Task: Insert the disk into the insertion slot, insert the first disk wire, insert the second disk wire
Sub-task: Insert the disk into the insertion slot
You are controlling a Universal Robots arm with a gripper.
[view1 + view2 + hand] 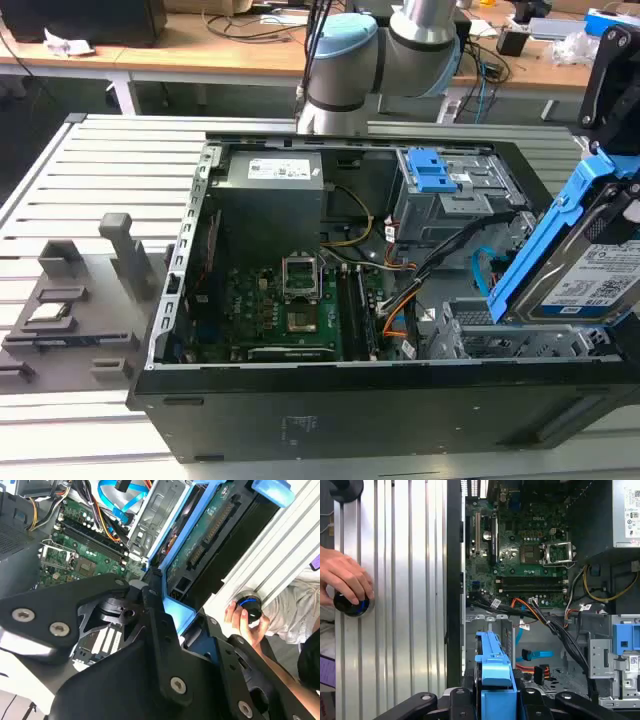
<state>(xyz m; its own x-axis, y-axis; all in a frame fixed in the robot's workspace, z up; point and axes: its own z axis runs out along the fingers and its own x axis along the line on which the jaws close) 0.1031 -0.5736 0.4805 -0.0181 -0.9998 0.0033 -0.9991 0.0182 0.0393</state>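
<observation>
The disk (590, 265), a silver drive with a white label in a bright blue carrier, hangs tilted above the case's corner on the exterior view's right. My gripper (495, 702) is shut on the carrier's blue end (495, 667). In the second wrist view the disk (202, 542) shows its green circuit-board underside between my black fingers (155, 605). Just below the drive's lower edge lies the insertion slot (500, 335), a low bay of perforated grey metal. A loose blue wire (481, 268) and a bundle of black and orange wires (425, 270) lie beside the slot.
A taller grey cage with a blue clip (437, 172) stands behind the slot. The motherboard (290, 310) and the power-supply box (275, 185) fill the rest of the case. A person's hand (344, 575) rests on a black knob (351, 604) on the slatted table.
</observation>
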